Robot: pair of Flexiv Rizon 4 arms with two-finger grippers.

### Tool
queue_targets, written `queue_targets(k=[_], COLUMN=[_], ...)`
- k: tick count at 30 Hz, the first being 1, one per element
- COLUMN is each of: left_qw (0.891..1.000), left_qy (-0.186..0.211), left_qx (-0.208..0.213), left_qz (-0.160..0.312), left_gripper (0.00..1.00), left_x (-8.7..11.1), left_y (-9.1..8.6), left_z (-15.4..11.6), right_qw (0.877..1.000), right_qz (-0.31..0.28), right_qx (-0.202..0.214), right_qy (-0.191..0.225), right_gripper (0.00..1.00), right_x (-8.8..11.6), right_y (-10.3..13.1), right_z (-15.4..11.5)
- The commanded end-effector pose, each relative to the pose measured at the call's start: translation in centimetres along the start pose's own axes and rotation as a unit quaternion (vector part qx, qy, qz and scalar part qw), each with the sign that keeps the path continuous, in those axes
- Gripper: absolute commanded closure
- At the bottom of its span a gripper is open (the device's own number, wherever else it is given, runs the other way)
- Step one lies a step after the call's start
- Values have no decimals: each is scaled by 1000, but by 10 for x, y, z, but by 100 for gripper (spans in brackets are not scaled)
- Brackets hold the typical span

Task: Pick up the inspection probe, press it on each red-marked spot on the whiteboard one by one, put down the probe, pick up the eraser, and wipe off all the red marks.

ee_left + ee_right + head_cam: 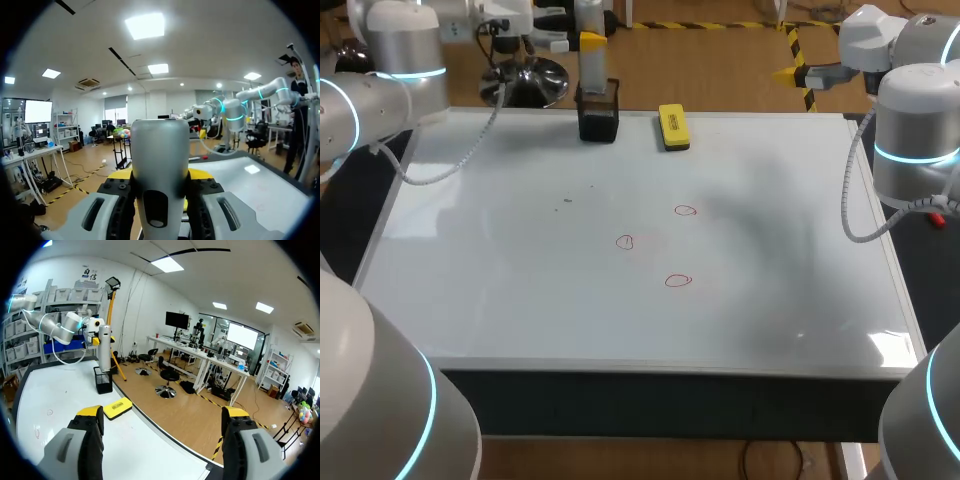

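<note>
The inspection probe (590,62), a grey cylinder, stands upright over the black holder (598,112) at the whiteboard's far edge, its lower end at the holder's mouth. My left gripper (591,41) is shut on the probe (160,165), one yellow-tipped finger (121,175) on each side. The yellow eraser (673,127) lies flat just right of the holder. Three red circles (685,210) (625,241) (678,281) are drawn mid-board. My right gripper (788,72) hangs beyond the far right corner, open and empty (162,412); ahead of it lie the eraser (117,408), holder (103,381) and probe (104,347).
The whiteboard (500,290) covers nearly the whole table, with a raised frame round it. Faint small dark specks (567,201) sit left of the red circles. My left arm's cable (460,160) droops over the board's far left corner.
</note>
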State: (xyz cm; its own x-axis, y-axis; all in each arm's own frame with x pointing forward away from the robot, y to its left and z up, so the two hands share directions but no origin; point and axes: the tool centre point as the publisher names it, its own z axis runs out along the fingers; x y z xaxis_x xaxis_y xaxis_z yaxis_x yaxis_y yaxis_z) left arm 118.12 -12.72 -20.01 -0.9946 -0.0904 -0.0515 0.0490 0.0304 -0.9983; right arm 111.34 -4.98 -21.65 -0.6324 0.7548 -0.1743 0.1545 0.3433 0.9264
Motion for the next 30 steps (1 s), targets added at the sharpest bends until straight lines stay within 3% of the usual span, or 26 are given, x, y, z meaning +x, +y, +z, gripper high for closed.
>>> queue_targets(k=[1, 11, 19, 30], left_qw=[1000, 1000, 1000, 1000], left_qy=[-6, 0, -11, -16], left_qx=[-5, -8, -17, -11], left_qz=[-1, -10, 10, 12], left_gripper=[100, 100, 100, 100], left_x=[6, 10, 7, 16], left_y=[-14, -30, -44, -41], left_z=[-3, -6, -22, -51], right_qw=[1000, 1000, 1000, 1000], right_qz=[0, 0, 0, 0], right_qx=[1, 1, 1, 1], right_qy=[0, 0, 0, 0], right_gripper=[0, 0, 0, 0], right_x=[0, 0, 0, 0], right_y=[0, 0, 0, 0], right_z=[0, 0, 0, 0])
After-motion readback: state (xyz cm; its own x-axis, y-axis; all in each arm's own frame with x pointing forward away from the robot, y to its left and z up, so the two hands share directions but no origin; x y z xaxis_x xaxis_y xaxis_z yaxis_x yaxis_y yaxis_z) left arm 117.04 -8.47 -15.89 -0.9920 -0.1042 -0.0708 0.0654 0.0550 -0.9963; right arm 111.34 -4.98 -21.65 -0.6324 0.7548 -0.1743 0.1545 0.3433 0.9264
